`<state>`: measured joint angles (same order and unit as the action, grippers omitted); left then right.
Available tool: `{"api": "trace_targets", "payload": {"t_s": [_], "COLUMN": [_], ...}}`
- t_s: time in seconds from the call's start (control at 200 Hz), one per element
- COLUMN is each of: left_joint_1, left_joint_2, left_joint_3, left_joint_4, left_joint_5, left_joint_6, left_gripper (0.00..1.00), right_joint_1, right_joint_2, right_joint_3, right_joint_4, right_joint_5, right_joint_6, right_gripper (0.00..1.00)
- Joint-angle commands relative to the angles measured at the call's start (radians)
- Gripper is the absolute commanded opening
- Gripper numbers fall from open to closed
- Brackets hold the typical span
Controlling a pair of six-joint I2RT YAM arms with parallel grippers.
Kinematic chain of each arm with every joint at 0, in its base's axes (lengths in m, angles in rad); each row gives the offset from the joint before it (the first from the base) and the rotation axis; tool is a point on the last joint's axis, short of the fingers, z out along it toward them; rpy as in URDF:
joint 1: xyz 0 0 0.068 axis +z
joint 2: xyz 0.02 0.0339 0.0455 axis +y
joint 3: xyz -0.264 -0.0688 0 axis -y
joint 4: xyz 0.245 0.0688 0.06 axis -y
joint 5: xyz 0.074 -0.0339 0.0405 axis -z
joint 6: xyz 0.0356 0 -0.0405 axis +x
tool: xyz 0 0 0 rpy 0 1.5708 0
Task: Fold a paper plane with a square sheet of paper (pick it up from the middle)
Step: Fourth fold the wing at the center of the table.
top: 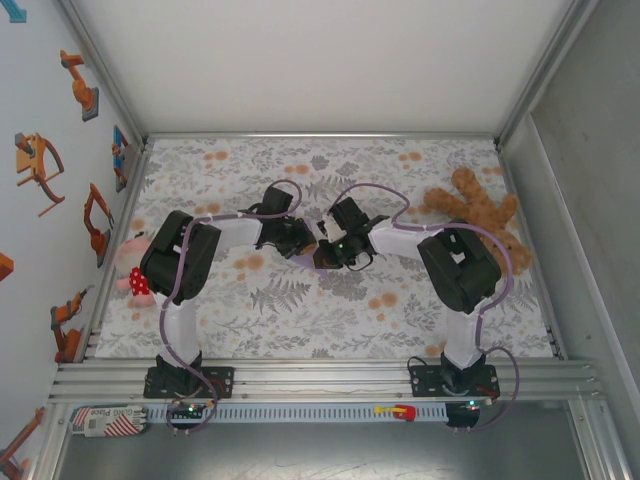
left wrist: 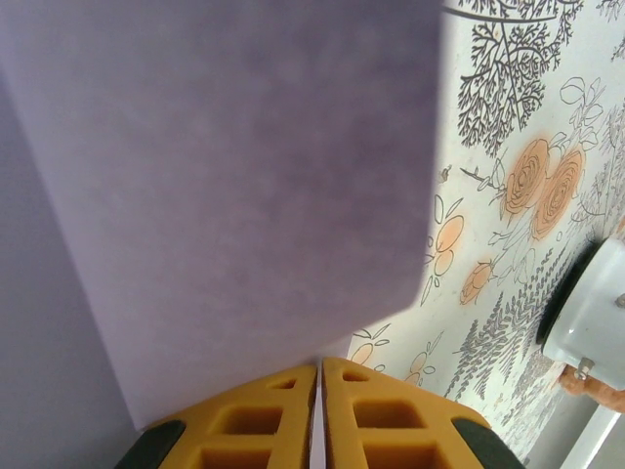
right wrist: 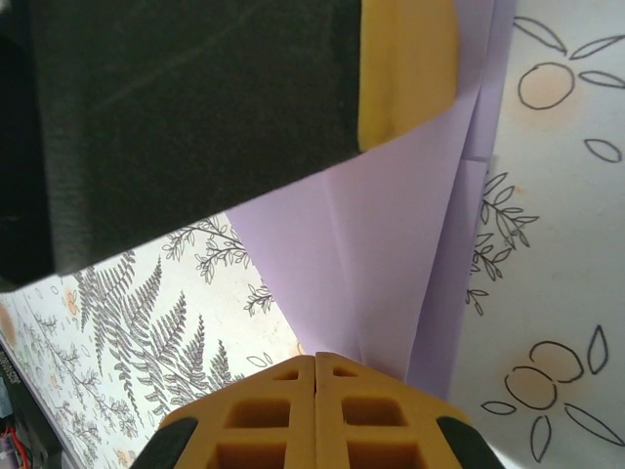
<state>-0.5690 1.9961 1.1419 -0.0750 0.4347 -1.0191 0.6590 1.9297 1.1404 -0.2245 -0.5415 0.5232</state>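
The lavender sheet of paper (right wrist: 391, 244) lies folded in overlapping layers with long creases and narrows toward my right gripper (right wrist: 315, 357). That gripper is shut, its tips at the paper's near end, with no paper showing in the seam. My left gripper (left wrist: 319, 363) is slightly open at an edge of the paper (left wrist: 225, 195). A thin pale strip shows between its yellow fingers, and the sheet spreads up and left of them. One left finger (right wrist: 195, 107) hangs over the paper's far part in the right wrist view. From above, the left gripper (top: 303, 243) and right gripper (top: 332, 252) meet at the table's centre.
A brown teddy bear (top: 480, 215) lies at the right of the flower-patterned tablecloth (top: 300, 320). A pink soft toy (top: 135, 265) sits at the left edge. Walls and metal rails close in the table. Part of the right arm (left wrist: 586, 313) shows close by in the left wrist view.
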Motion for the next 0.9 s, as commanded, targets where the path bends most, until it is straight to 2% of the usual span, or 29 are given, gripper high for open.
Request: {"api": "trace_targets", "payload": {"t_s": [0.0,0.896], "left_joint_1": [-0.006,-0.006], "left_joint_2": [0.087,0.091], "left_joint_3": [-0.034,-0.028], "left_joint_4": [-0.139,-0.174], "left_joint_5": [-0.103,-0.117], "left_joint_6": [-0.004,0.017], "left_gripper": [0.13,0.13], "right_joint_1": [0.005,0.005], "right_joint_2": [0.011,0.026], "right_joint_3": [0.011,-0.002], "right_joint_4": [-0.025,-0.081], "right_joint_5": [0.029,0.101], "right_joint_6": [-0.017,-0.034], "right_gripper": [0.00,0.00]}}
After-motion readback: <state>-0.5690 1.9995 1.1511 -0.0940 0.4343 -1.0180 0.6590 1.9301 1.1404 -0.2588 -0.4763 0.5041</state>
